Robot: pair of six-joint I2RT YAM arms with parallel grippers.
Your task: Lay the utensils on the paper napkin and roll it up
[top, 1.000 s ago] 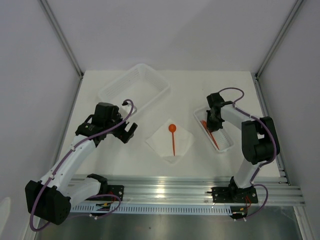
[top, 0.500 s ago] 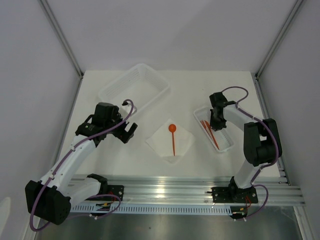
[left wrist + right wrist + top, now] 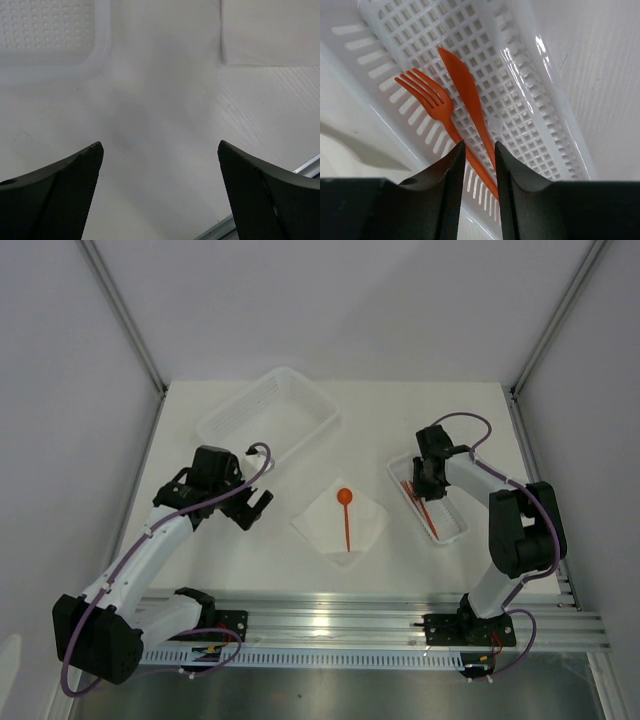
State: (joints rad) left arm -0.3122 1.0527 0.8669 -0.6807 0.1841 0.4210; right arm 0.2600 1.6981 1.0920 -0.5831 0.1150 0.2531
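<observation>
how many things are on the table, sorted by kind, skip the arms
orange-red plastic cutlery: 3 (round-headed spoon, fork, knife)
white plastic containers: 2 (large mesh basket, narrow slotted tray)
white square paper napkin: 1
total: 6

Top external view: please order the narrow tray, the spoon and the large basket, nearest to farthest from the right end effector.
1. Narrow tray, directly under the right end effector.
2. Spoon, on the napkin at centre.
3. Large basket, far left at the back.
</observation>
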